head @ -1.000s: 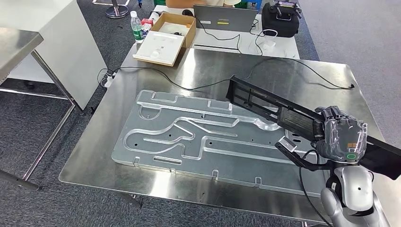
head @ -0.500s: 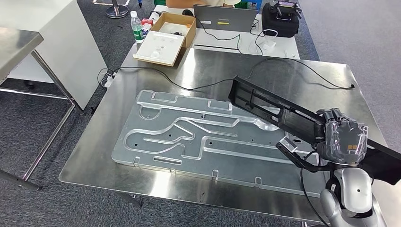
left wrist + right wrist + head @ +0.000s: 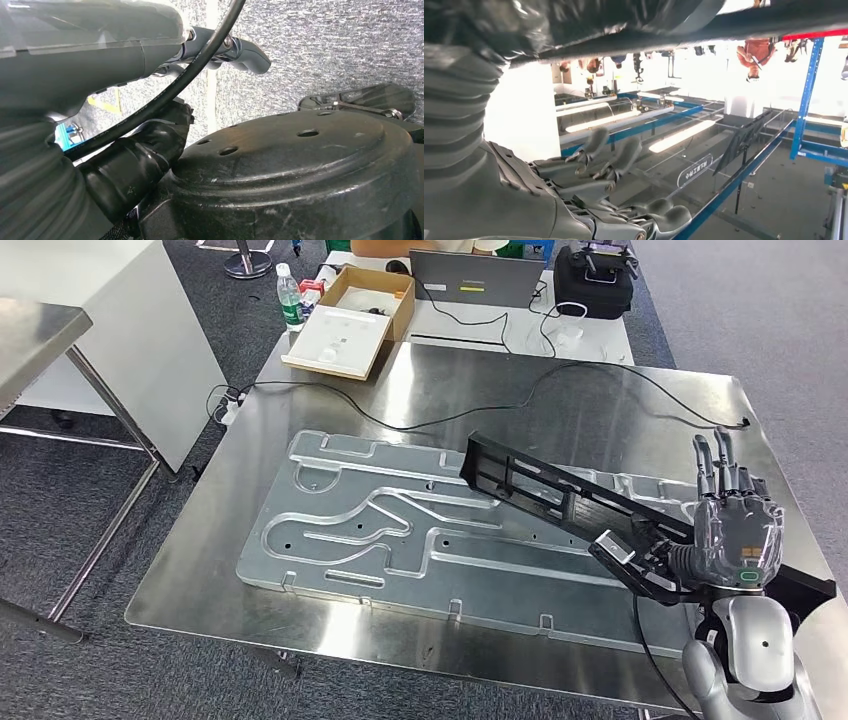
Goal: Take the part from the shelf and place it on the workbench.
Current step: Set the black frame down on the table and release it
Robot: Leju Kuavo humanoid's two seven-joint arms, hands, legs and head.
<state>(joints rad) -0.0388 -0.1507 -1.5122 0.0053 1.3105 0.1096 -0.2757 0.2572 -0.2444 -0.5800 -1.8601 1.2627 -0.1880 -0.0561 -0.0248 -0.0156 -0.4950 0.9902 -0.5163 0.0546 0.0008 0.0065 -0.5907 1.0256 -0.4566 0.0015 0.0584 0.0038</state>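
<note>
The long part is black. The workbench is shiny silver, and the big plate on it is silver too, with curvy grooves. The right hand is grey and see-through. The box is brown. The bottle has a green label. The floor is speckled dark grey.

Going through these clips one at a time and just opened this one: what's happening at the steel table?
The robot's right hand is at the near right corner of the steel workbench, its fingers stretched out straight. A long black part lies slanting across the grooved metal plate on the bench, its near end running under the hand; whether the thumb grips it cannot be told. The left hand hangs low over the carpet, holding nothing.
</note>
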